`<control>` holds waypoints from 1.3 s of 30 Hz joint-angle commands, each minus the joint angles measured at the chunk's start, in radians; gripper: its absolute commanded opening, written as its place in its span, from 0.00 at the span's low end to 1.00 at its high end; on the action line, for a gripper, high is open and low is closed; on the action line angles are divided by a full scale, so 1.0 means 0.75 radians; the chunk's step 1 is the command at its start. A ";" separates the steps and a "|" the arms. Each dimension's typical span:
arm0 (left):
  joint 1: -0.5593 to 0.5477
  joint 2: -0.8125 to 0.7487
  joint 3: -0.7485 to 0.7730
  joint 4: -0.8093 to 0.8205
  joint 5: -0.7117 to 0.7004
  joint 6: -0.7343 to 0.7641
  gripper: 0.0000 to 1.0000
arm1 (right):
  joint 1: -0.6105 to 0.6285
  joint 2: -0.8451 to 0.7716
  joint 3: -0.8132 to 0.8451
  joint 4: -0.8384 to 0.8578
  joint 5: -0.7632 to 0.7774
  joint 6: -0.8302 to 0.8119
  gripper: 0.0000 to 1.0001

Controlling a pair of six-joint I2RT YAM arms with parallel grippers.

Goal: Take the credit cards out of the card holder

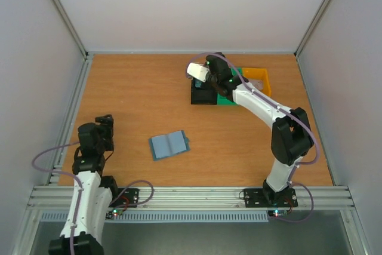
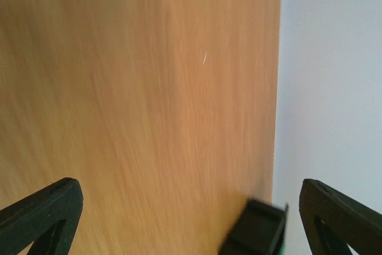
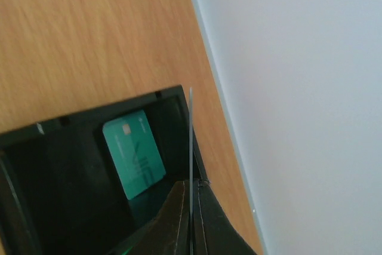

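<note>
The card holder [image 1: 170, 144] lies open like a book on the wooden table, blue-grey with lighter inner pockets, left of centre. My right gripper [image 3: 191, 188] is shut on a thin credit card [image 3: 190, 135], seen edge-on and standing upright over the right wall of the black bin [image 3: 71, 129]. A teal credit card [image 3: 134, 153] lies flat inside that bin. In the top view the right gripper [image 1: 206, 85] hangs over the black bin [image 1: 203, 95] at the back. My left gripper [image 1: 105, 119] stands open near the table's left edge, its fingers [image 2: 45, 210] wide apart with nothing between them.
A green bin [image 1: 229, 98] and a yellow bin [image 1: 260, 79] stand right of the black bin at the back. The black bin's corner [image 2: 258, 228] shows in the left wrist view. White walls enclose the table on three sides.
</note>
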 commanded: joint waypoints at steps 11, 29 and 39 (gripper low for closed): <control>0.098 0.056 -0.019 0.475 -0.104 1.155 0.99 | -0.134 0.323 0.242 -0.150 -0.193 -0.236 0.01; 0.098 0.147 -0.047 0.496 -0.135 1.140 0.99 | -0.149 0.580 0.342 0.032 0.049 -0.440 0.01; 0.099 0.151 -0.049 0.494 -0.135 1.125 0.99 | -0.149 0.630 0.389 0.014 0.067 -0.477 0.03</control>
